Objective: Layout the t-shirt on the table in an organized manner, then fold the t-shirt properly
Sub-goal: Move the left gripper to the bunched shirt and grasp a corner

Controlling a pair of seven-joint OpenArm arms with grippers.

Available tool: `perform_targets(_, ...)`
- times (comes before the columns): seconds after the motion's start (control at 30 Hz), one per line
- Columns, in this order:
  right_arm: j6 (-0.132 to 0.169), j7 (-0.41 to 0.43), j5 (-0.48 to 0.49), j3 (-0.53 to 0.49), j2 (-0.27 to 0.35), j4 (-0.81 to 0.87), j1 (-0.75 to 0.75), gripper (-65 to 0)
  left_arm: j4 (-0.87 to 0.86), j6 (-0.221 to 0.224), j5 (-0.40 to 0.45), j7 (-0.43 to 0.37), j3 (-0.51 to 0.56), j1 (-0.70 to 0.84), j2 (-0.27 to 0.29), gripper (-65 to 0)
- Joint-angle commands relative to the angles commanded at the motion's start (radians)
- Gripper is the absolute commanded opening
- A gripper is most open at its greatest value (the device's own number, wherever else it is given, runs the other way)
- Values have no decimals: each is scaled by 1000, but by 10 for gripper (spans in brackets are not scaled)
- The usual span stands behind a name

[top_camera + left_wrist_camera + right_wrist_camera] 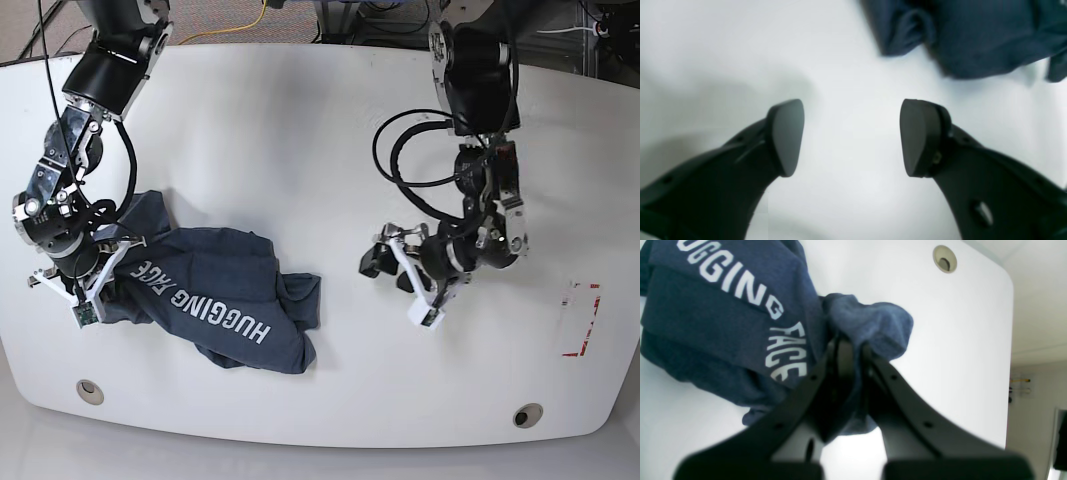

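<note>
Between the pads of the right gripper a bunched fold of the t-shirt is clamped, jaws closed on the cloth. Outward from that grip the dark blue shirt lies crumpled across the table, its white lettering facing up. Beyond the shirt's far edge, the left gripper hangs with jaws spread wide and nothing between them, near the cloth but apart from it.
</note>
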Motion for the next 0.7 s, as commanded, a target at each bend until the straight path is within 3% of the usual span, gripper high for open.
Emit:
perform_targets(0.23,0,0,-2,0,-18,17,-3,-650,-295,5,3,-173,15,-112,47,-226)
perform_targets(0.5,0,0,-2,0,-18,55,-26,-650,-629,138,-3,-413,83,-226,47,-225)
perform_targets(0.7,0,0,-2,0,-18,55,-29,-650,-724,199,-5,-499,124,-252,47,-225)
